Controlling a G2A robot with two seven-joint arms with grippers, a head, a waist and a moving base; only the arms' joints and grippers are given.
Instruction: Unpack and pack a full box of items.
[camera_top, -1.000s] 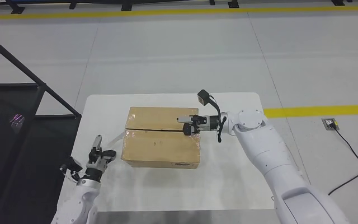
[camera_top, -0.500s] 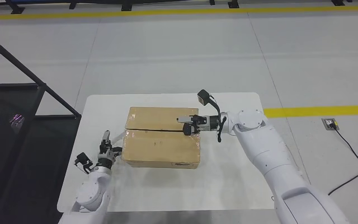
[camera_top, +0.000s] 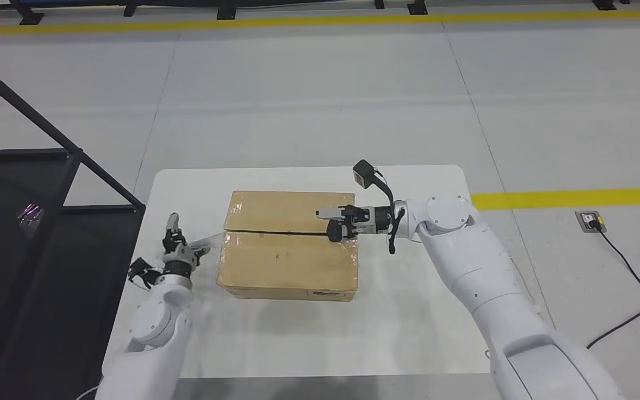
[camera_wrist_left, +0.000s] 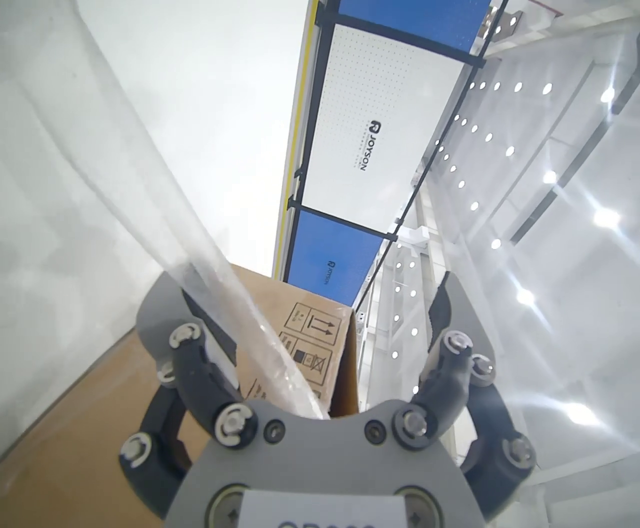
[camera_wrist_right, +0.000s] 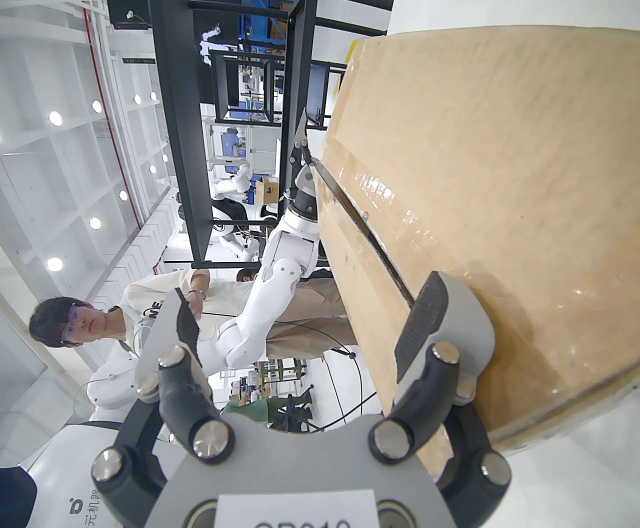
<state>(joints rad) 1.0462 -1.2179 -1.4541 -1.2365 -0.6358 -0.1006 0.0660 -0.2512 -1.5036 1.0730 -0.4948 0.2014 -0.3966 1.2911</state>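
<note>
A closed brown cardboard box lies mid-table, with a dark slit along its top seam. Over the seam's right end is my right gripper, open; in the right wrist view one finger rests on the box top and the other is in the air. My left gripper stands open off the box's left end. A peeled strip of clear tape runs from the box to it. In the left wrist view the tape crosses that gripper beside one finger.
The white table has bare room in front of and to the right of the box. A black frame with dark netting stands just off the table's left edge. A person shows in the room behind, away from the box.
My left gripper has moved from near the box's front-left corner toward the far side, along the box's left end, with the tape strip still at it. The right arm has kept still.
</note>
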